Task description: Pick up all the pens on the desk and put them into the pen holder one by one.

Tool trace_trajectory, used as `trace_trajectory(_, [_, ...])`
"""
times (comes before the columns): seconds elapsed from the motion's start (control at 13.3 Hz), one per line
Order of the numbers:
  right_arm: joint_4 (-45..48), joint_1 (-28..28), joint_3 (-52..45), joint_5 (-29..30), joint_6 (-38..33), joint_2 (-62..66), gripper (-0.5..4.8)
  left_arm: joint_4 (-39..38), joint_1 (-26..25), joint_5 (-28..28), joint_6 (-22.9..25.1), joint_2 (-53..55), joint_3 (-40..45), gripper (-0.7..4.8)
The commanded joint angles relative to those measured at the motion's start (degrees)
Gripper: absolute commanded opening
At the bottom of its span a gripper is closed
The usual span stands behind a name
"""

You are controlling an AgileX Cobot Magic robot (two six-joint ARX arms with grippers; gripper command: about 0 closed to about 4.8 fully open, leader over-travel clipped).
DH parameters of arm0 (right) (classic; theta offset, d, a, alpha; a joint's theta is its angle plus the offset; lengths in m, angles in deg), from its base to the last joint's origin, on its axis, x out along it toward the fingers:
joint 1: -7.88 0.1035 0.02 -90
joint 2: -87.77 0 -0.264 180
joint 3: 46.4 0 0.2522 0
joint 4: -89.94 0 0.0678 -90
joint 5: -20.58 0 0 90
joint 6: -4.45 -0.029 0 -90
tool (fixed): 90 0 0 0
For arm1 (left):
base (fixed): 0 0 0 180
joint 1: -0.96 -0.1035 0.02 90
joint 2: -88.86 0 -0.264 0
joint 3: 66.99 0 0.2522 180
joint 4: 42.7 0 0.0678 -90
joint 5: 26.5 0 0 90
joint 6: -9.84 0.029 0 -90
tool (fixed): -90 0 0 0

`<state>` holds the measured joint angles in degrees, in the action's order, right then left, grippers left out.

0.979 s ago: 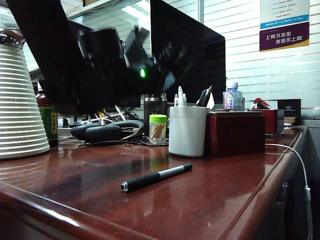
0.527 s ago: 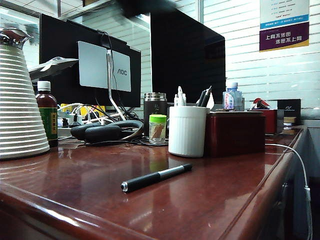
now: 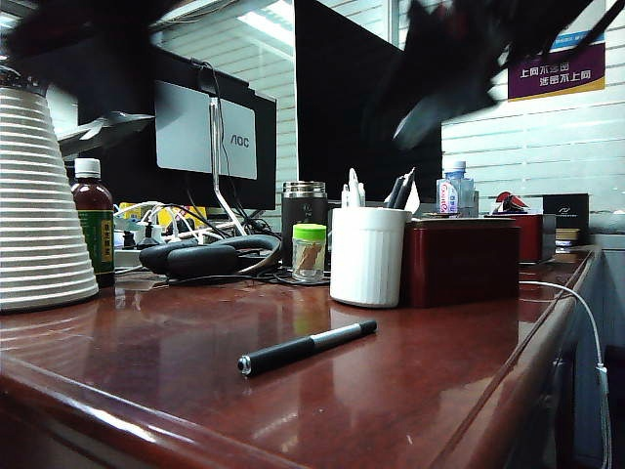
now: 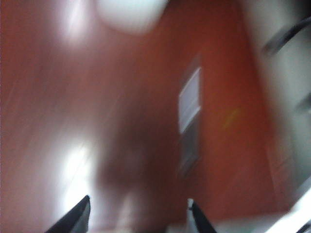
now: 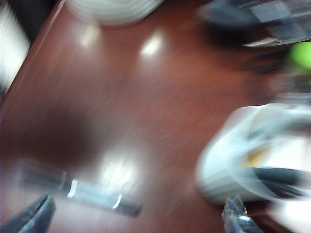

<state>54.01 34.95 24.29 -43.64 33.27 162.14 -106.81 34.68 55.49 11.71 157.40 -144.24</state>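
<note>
Black pen [image 5: 80, 190] lies on the desk below right hand [image 5: 136, 213] fingers.

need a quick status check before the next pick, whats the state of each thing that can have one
black and silver pen: lying flat on the desk, untouched.
pen holder: upright, pens already standing in it.
steel tumbler: upright, lid on.
brown bottle: upright, white cap on.
green-capped jar: upright, capped.
left gripper: above the desk, jaws apart, empty.
right gripper: open, empty, above the pen and holder.
</note>
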Motion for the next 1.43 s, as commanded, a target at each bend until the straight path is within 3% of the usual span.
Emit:
trace_trajectory(0.08, [-6.2,7.6,2.2,-11.8,13.4,5.3,4.08,-4.9,0.0,3.3,1.1,-0.2,0.1,2.52])
trace_trajectory(0.38, [-7.0,12.9,2.8,-15.6,16.9,14.2,4.08,-4.4,0.2,3.3,1.2,-0.1,0.5,2.8])
trace_trajectory(1.05, [-6.6,15.7,8.2,-15.1,18.7,25.0,3.77,-6.1,0.4,3.3,1.2,-0.1,0.5,2.79])
trace_trajectory(1.21, [-7.7,15.8,8.3,-13.2,18.6,25.7,2.25,-6.6,0.4,3.3,1.2,-0.1,0.5,2.79])
trace_trajectory(1.43, [-9.0,15.7,8.3,-13.6,17.9,25.7,2.02,-6.8,0.4,3.3,1.2,-0.1,0.5,2.79])
